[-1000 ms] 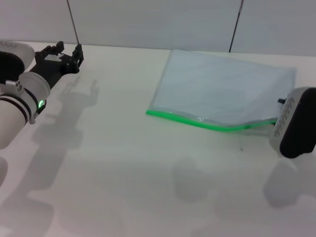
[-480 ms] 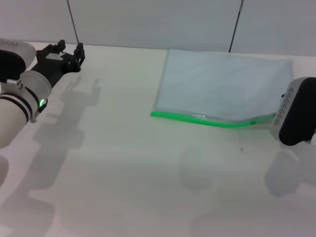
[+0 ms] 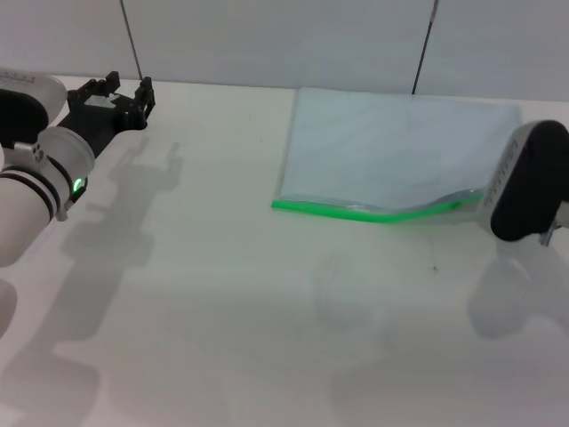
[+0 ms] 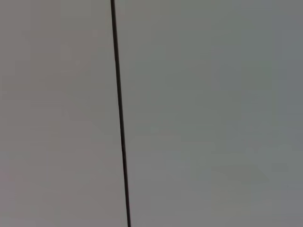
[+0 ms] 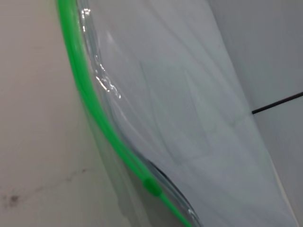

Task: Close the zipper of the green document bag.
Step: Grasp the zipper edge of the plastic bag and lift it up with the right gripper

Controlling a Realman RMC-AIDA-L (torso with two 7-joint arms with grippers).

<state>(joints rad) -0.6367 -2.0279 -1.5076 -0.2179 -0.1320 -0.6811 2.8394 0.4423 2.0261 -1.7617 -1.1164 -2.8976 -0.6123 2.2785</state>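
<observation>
The green document bag (image 3: 396, 147) lies flat on the white table at the back right, a pale translucent pouch. Its zipper (image 3: 356, 211), a bright green strip, runs along the near long edge and lifts slightly toward the right end. In the right wrist view the zipper (image 5: 92, 109) curves past the bag (image 5: 189, 109), with a thicker green slider (image 5: 151, 185) on it. The white housing of my right arm's wrist (image 3: 526, 182) sits at the bag's right end and hides the gripper. My left gripper (image 3: 127, 85) hangs open at the far left, well away from the bag.
The white table (image 3: 231, 311) spreads out in front and to the left. A grey wall with dark vertical seams (image 3: 131, 40) stands right behind the bag. The left wrist view shows only that wall and a seam (image 4: 120, 123).
My right arm has moved a little at the bag's right end. The zipper's right end has shifted with it, and the bag has turned slightly. The left arm has barely moved.
</observation>
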